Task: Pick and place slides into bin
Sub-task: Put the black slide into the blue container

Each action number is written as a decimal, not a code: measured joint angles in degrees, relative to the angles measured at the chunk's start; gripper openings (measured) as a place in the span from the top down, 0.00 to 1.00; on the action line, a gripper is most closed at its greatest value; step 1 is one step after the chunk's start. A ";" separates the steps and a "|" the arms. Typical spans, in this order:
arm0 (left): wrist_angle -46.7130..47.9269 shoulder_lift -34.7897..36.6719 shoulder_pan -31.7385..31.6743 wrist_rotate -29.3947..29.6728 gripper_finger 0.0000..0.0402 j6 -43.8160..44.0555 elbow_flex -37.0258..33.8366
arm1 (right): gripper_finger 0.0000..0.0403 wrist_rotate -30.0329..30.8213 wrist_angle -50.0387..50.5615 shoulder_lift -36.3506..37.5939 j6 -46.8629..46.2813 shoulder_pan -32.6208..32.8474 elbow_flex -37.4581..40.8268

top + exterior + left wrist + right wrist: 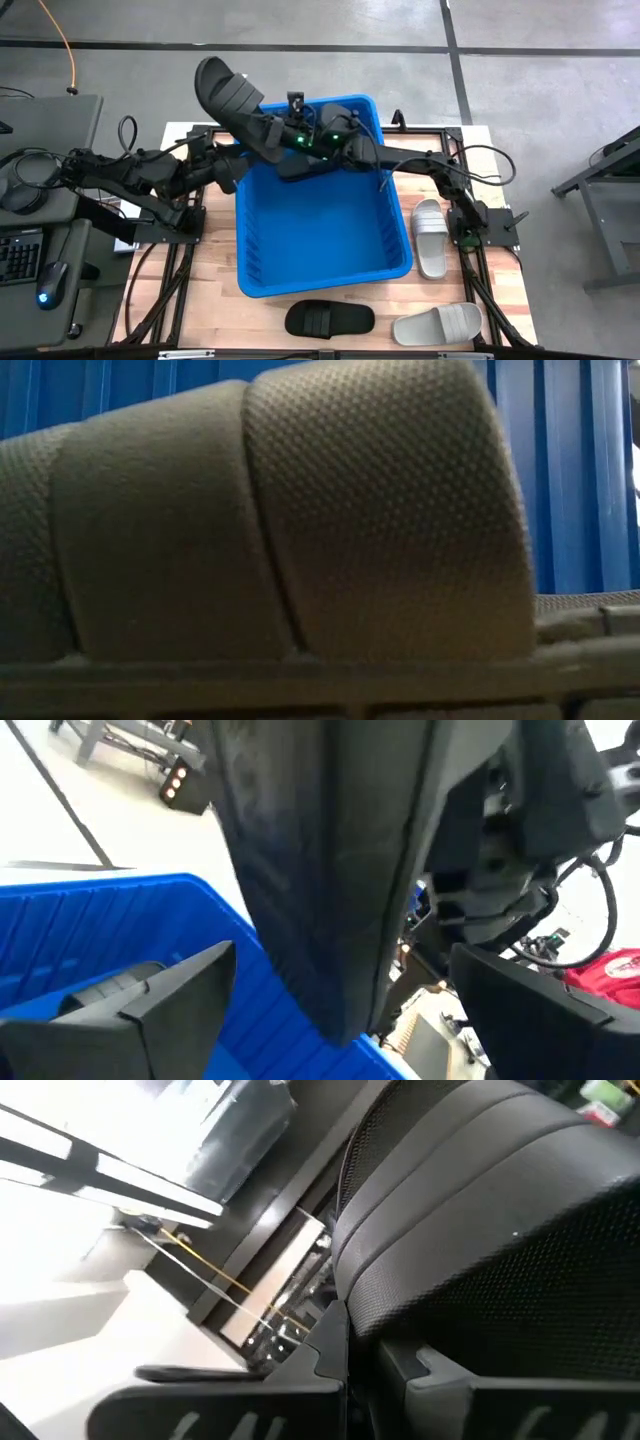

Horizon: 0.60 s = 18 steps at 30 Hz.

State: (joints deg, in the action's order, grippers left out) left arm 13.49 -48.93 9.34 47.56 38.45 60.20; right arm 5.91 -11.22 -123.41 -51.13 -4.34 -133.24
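Black slide held over bin rim — right claw only.

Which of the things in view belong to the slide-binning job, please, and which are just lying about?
Part of the job:
- blue bin
- black slide held up over the bin's far-left corner
- black slide on the table
- two grey slides
- left gripper, right gripper

Just lying about:
- keyboard
- mouse
- headphones

Glossy ribbed blue plastic bin, matt, seemingly rubber slides, strap dimpled; pale wooden table.
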 joint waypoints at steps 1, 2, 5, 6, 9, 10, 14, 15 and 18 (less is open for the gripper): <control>0.15 -0.01 0.02 0.47 0.11 0.47 0.00 | 1.00 -0.37 0.07 -0.12 -0.21 -0.02 0.08; 0.43 -0.16 0.02 1.17 0.11 0.96 -0.01 | 1.00 -0.37 0.14 -0.16 -0.18 -0.01 0.10; 0.68 -0.48 0.00 1.70 0.11 1.01 -0.02 | 1.00 -0.07 -0.96 -0.16 2.16 0.69 -0.36; 0.66 -0.48 0.00 1.72 0.11 1.02 0.00 | 1.00 -0.38 -0.96 -0.16 3.02 1.04 -1.08; 0.57 -0.43 0.04 1.54 0.15 0.98 0.08 | 1.00 -2.23 -3.04 -0.01 3.77 1.71 -1.62; 0.75 -0.46 0.04 1.51 0.18 0.83 0.09 | 1.00 -3.06 -3.12 -0.01 3.40 1.82 -1.63; -0.36 -0.50 0.02 0.99 0.33 -3.16 0.07 | 1.00 -4.98 -3.00 -0.05 2.25 1.76 -1.61; -0.92 -0.50 0.02 0.81 0.37 -4.52 0.07 | 1.00 -5.50 -3.16 -0.05 1.47 1.69 -1.61; -1.94 -0.48 0.04 0.39 0.52 -7.00 0.03 | 1.00 -6.69 -2.34 -0.05 -0.67 1.86 -1.61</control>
State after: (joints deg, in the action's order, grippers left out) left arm 11.55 -49.41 9.39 47.94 31.45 60.24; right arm -0.78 -13.56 -123.46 -51.80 -2.48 -134.85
